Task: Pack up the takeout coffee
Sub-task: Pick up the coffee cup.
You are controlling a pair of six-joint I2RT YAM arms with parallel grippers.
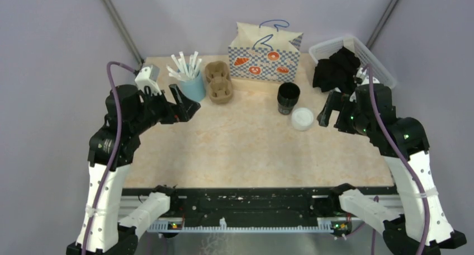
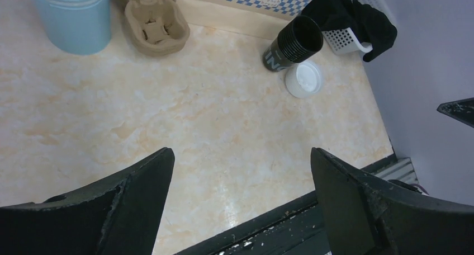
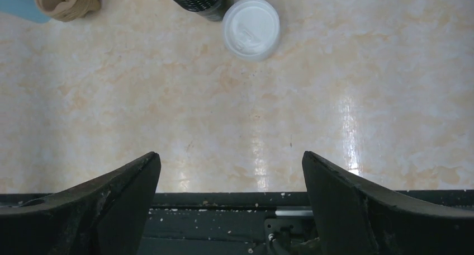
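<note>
The black cup [image 1: 288,97] stands open on the table [image 1: 240,143], with the white lid [image 1: 302,119] lying just beside it on the right arm's side. Only the top view shows the whole checkered bag [image 1: 265,56] behind the cup. The left gripper [image 2: 240,160] and right gripper [image 3: 230,160] hang either side of the cup, jaws wide apart, holding nothing.

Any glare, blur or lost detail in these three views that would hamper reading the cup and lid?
Top external: even, soft light, faint shadows; black cup and dark bundle in the white basket lose surface detail. Right wrist: vertical glare streaks on the table, white lid bright but sharp. Left wrist: mild sheen near the table's front edge, cup and lid clear.
</note>
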